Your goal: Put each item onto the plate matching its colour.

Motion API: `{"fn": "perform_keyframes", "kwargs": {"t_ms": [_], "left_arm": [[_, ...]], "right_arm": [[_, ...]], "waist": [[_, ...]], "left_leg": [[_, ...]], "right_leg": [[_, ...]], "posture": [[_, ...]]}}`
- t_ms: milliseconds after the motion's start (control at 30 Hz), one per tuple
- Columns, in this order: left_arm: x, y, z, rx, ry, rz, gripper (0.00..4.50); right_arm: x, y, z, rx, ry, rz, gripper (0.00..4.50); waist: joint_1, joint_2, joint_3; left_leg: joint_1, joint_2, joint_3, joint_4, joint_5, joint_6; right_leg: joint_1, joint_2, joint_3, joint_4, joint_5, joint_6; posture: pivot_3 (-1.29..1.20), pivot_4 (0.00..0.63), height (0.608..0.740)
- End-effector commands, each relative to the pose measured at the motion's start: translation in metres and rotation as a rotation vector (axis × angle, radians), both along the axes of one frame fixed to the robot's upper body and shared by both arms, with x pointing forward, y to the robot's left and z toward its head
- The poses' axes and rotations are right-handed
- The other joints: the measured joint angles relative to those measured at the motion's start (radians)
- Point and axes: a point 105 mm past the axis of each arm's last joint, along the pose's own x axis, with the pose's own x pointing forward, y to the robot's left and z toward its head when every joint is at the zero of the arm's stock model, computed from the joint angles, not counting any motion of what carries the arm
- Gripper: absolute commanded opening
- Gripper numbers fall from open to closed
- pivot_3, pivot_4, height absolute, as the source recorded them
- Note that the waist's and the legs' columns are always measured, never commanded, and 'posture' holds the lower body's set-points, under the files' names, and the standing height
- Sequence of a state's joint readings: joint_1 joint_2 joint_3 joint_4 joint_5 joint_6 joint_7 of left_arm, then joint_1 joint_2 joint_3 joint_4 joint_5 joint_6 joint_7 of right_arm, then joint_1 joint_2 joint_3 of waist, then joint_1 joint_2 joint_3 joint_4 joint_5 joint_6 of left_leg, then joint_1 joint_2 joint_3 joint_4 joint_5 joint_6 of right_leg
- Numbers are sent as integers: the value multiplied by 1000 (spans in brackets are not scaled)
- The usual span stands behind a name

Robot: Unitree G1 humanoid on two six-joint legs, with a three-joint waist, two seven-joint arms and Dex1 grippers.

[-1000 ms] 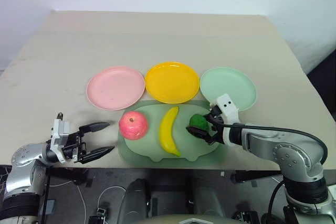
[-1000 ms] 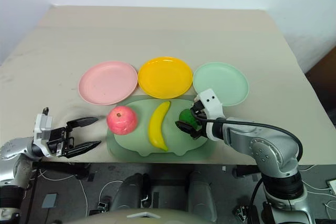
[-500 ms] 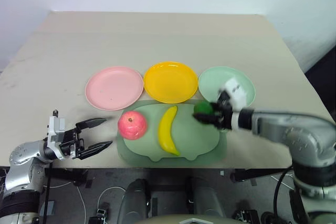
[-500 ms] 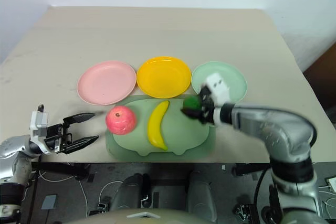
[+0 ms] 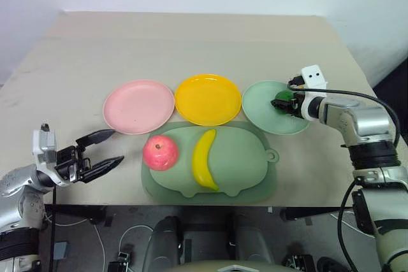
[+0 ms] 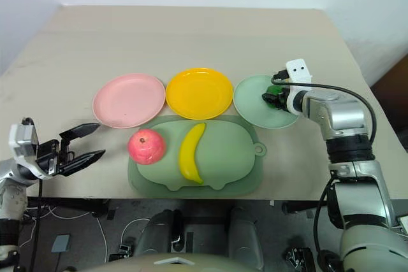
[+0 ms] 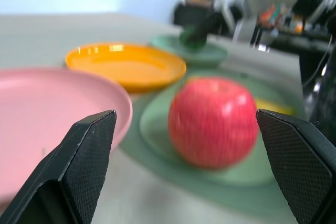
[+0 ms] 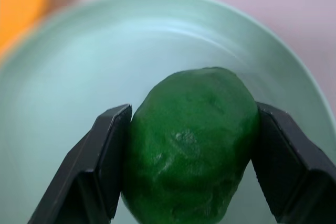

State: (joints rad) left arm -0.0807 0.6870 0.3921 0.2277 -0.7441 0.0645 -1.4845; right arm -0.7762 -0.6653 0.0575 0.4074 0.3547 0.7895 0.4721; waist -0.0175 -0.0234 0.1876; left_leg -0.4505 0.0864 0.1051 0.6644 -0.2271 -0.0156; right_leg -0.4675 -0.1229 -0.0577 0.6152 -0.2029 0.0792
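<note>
Your right gripper point(image 8: 191, 182) is clamped on the green fruit point(image 8: 192, 142), holding it over the mint green plate point(image 5: 262, 111). Your left gripper point(image 5: 102, 150) hangs with fingers spread, holding nothing (near the table's point(image 5: 191, 49) front edge). The apple point(image 5: 160, 153) and banana point(image 5: 203, 158) lie on the sage-green board point(image 5: 245, 170), with the pink plate point(image 5: 138, 106) and yellow plate point(image 5: 207, 99) bare behind them.

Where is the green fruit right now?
The green fruit is clamped in the right gripper over the mint green plate, at the right end of the plate row, beside the yellow plate.
</note>
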Motion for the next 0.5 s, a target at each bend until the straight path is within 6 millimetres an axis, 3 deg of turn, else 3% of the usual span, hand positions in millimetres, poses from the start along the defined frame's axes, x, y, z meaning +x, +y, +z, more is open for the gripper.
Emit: {"fn": "perform_keyframes", "kwargs": {"t_ms": [33, 300, 433, 500], "left_arm": [[3, 3, 19, 22, -39, -11, 4500], [17, 14, 41, 53, -13, -30, 4500], [25, 11, 42, 61, 13, -48, 4500], [28, 7, 43, 60, 13, -68, 4500]], "right_arm": [[9, -6, 1, -45, -26, -8, 3011], [16, -8, -12, -58, -8, -9, 3011], [14, -5, -10, -53, -11, 15, 4292], [12, -1, -5, -41, -17, 43, 4463]], "waist": [[-3, 0, 0], [-3, -1, 0], [-2, 0, 0], [-1, 1, 0]], "left_leg": [[0, 0, 0, 0, 0, 0], [4, 0, 0, 1, 2, -9], [5, 1, 0, 2, 2, -9], [3, 0, 0, 1, 3, -8]], "right_leg": [[0, 0, 0, 0, 1, 1], [3, 0, 0, 0, 3, -1], [3, 0, 0, 0, 4, -1], [2, 0, 0, 0, 4, -1]], "posture": [[0, 150, 684], [0, 150, 684], [0, 150, 684], [0, 150, 684]]}}
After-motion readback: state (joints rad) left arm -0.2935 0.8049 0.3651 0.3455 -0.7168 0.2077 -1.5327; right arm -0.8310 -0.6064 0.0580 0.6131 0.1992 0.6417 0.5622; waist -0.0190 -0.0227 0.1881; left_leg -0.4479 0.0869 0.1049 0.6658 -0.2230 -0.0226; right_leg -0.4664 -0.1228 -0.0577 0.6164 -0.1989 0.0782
